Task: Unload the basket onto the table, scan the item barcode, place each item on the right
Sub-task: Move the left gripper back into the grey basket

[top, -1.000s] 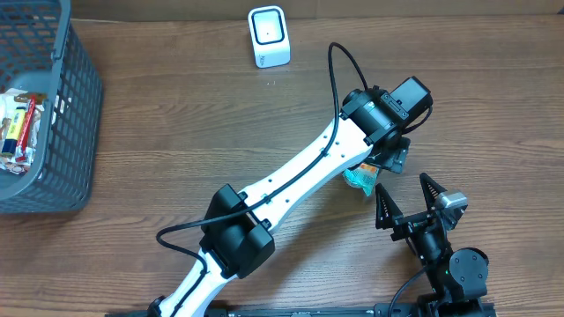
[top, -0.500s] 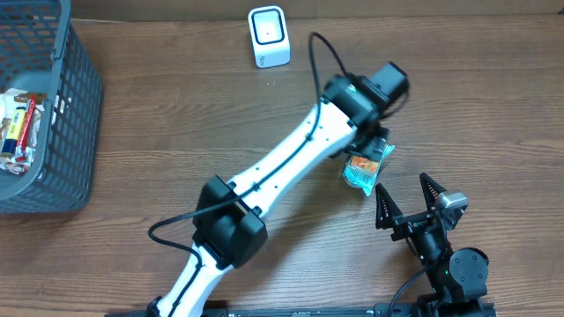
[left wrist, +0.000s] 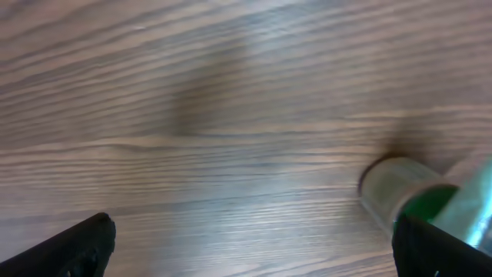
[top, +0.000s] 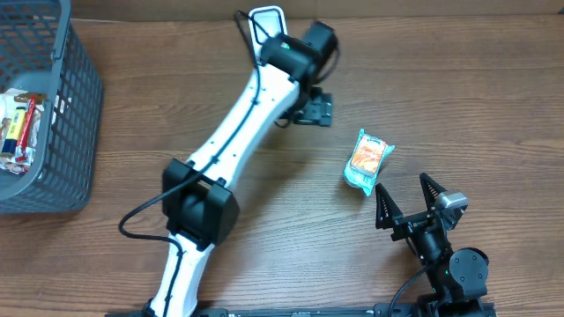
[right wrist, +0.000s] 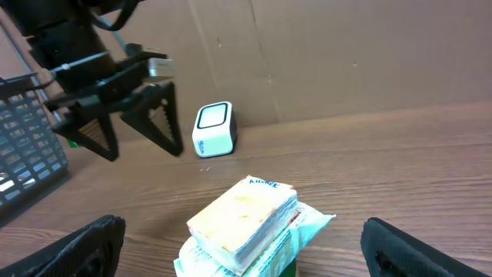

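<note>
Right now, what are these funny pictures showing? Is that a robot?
Yes, a robot with two arms at a wooden table. One picture looks down from above; the other two come from small cameras on its wrists. The left tool on the long white arm hangs open near the white barcode scanner. The right tool is open too. Neither holds anything. A snack packet lies on a cylinder on the table between them, and a grey basket with more items stands at the side.
</note>
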Robot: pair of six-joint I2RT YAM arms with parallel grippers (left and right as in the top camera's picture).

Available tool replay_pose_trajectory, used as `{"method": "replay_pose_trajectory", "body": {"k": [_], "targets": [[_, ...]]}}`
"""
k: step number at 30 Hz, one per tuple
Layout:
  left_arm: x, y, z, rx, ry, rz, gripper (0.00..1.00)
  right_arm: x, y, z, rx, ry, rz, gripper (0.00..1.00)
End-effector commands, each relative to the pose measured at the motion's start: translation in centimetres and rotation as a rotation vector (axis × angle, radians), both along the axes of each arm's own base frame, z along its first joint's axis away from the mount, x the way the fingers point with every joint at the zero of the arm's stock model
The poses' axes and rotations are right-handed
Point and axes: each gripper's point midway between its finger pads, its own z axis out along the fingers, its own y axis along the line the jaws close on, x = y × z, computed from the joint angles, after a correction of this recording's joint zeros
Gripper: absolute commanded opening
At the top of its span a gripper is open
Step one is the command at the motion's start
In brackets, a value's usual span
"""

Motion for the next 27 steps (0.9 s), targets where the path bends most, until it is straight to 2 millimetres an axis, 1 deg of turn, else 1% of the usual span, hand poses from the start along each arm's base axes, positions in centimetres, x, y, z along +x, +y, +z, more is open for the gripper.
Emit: {"method": "replay_pose_trajectory", "body": {"k": [1, 7, 11, 14, 16, 23, 25, 27], "targets": [[0.6, 2.1, 2.2, -0.039, -0.017, 0.016, 1.00, 0.0, 0.0, -0.2, 0.001, -0.001, 0.003, 1.00], [1.6, 6.5, 2.1, -0.016, 0.018, 0.096, 1.00, 0.0, 0.0, -0.2, 0.001, -0.001, 0.003, 1.00], [1.3, 9.2, 1.9, 0.005, 0.062, 0.137, 1.00, 0.0, 0.0, -0.2, 0.001, -0.001, 0.003, 1.00], [1.2, 10.3, 1.9, 0.017, 0.078, 0.136, 1.00, 0.0, 0.0, -0.2, 0.001, -0.001, 0.003, 1.00], [1.5, 11.1, 1.9, 0.022, 0.075, 0.143, 1.00, 0.0, 0.0, -0.2, 0.001, -0.001, 0.003, 1.00], [2.2, 13.1, 1.9, 0.024, 0.069, 0.135, 1.00, 0.0, 0.0, -0.2, 0.001, -0.001, 0.003, 1.00], [2.4, 13.6, 2.1, 0.024, 0.057, 0.111, 1.00, 0.0, 0.0, -0.2, 0.001, -0.001, 0.003, 1.00], [2.9, 14.5, 2.7, 0.023, 0.030, 0.108, 1.00, 0.0, 0.0, -0.2, 0.001, -0.001, 0.003, 1.00]]}}
